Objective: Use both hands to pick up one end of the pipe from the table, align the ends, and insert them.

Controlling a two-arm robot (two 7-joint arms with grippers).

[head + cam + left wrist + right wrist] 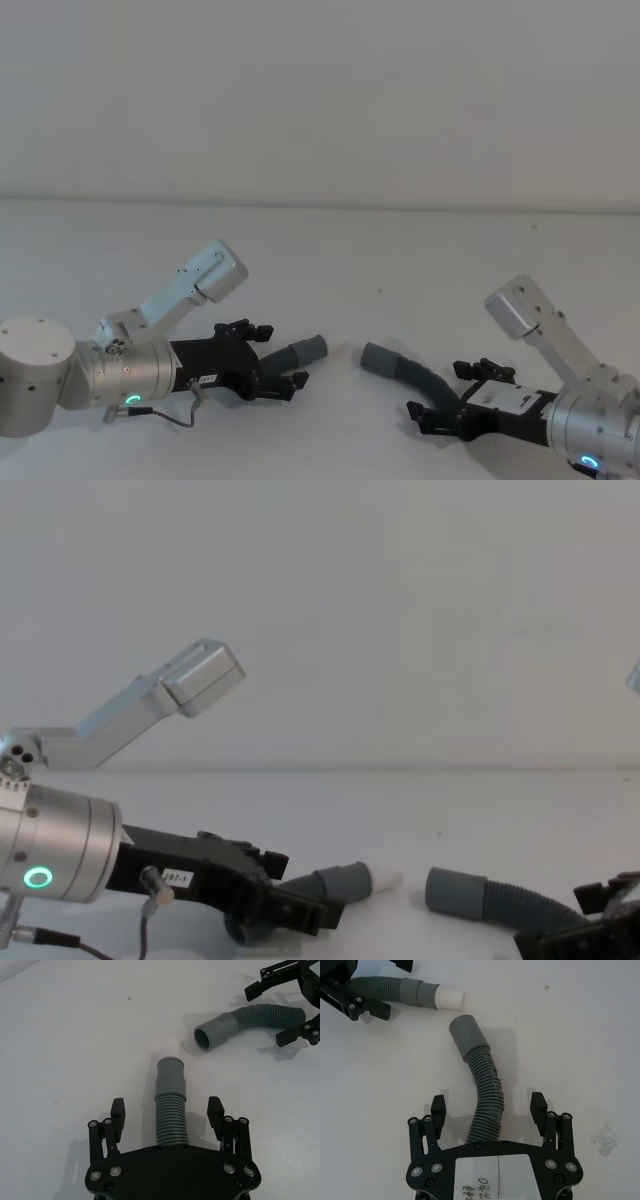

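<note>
1. Left tool (280, 356): jaws wide open, straddling the left pipe piece (298, 353) without touching it.
2. Right tool (438, 390): likewise open, astride the right pipe piece (418, 374).
3. Both pieces lie on the worktop (400, 260); the white-tipped cuff (345, 882) and the socket cuff (455, 889) point roughly toward each other, near but apart.
</note>
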